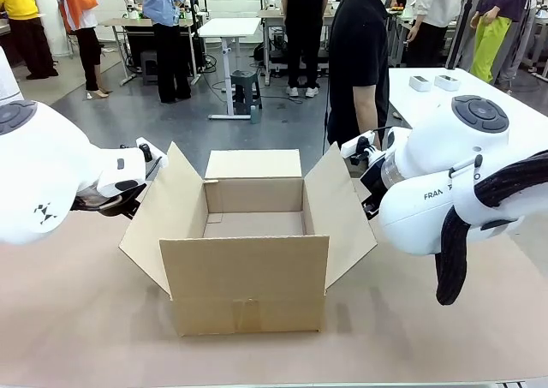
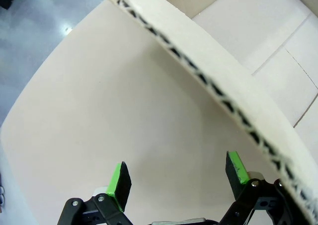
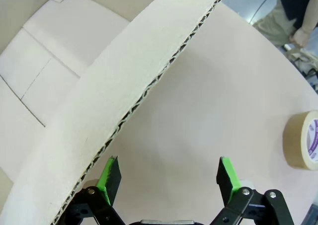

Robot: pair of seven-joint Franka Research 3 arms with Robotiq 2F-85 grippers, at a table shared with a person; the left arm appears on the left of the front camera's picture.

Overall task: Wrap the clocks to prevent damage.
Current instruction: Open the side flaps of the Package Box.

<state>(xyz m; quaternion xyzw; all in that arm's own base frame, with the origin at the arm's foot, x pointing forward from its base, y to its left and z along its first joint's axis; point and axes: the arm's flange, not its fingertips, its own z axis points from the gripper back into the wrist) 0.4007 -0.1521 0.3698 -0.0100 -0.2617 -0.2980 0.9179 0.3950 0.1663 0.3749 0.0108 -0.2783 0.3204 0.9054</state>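
**Open box between two slack grippers**

Front view: a cardboard box [image 1: 244,277] stands in the middle of the table [image 1: 77,319], its flaps spread outward. What shows of its floor is bare cardboard. The left arm [image 1: 51,174] ends just beside the box's left flap [image 1: 163,212], and the right arm [image 1: 445,174] ends just beside the right flap [image 1: 342,208]. A person [image 1: 360,54] stands at the far side.

Left wrist view: the left gripper [image 2: 176,164] has its jaws spread wide, with bare tabletop between the green pads. It grasps nothing. The flap's corrugated edge [image 2: 208,83] crosses diagonally, close past one finger [image 2: 236,168]. I cannot tell whether they touch.

Right wrist view: the right gripper [image 3: 168,161] is likewise released, jaws wide, nothing held. The other flap's edge [image 3: 164,71] slants down past one finger [image 3: 110,174], just beside it. The box interior beyond it is plain cardboard. A roll of tape [image 3: 301,140] lies on the table near the picture's right edge.
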